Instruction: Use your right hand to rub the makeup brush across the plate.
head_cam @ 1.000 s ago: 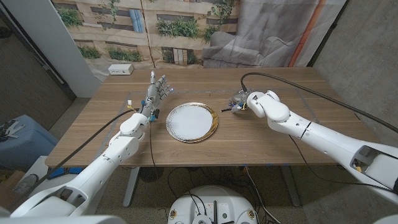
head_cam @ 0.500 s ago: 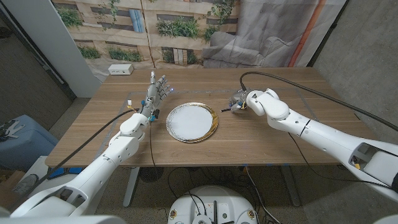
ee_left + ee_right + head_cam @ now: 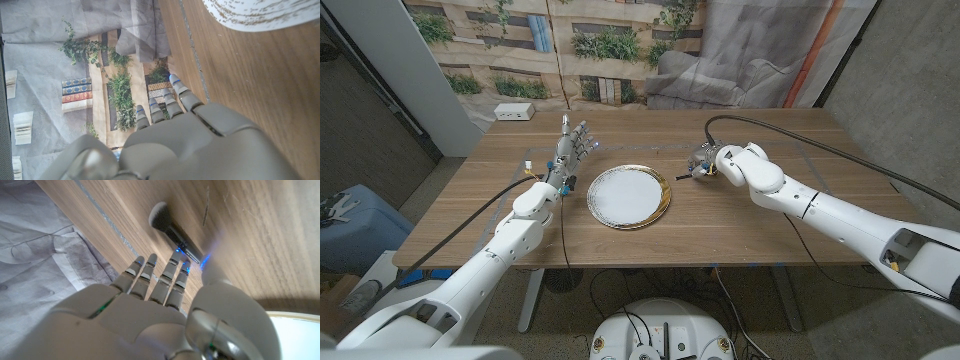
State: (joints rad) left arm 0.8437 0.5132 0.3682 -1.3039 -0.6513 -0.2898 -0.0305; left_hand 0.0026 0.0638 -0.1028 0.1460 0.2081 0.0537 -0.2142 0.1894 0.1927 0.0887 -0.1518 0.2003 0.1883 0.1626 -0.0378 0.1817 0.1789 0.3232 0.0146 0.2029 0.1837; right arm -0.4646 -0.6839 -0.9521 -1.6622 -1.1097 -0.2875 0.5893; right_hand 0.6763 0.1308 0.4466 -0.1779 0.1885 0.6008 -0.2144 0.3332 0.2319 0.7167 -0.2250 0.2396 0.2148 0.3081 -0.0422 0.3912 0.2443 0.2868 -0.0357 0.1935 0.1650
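The wooden table (image 3: 740, 215) carries the plate (image 3: 629, 196) at its middle, untouched. Just beside its rim, the right hand (image 3: 708, 160) hovers over the makeup brush (image 3: 172, 229), which lies on the wood — fingers extended, nothing gripped (so the grasp and the rubbing remain). The left hand (image 3: 572, 148) stands open, fingers up.

Makeup brush (image 3: 172, 229): handle end hidden behind right hand (image 3: 150, 315) fingertips; contact cannot be told. In head view brush too small, mostly covered by that hand. Plate (image 3: 260, 12) cut off by frame edge in left wrist view.
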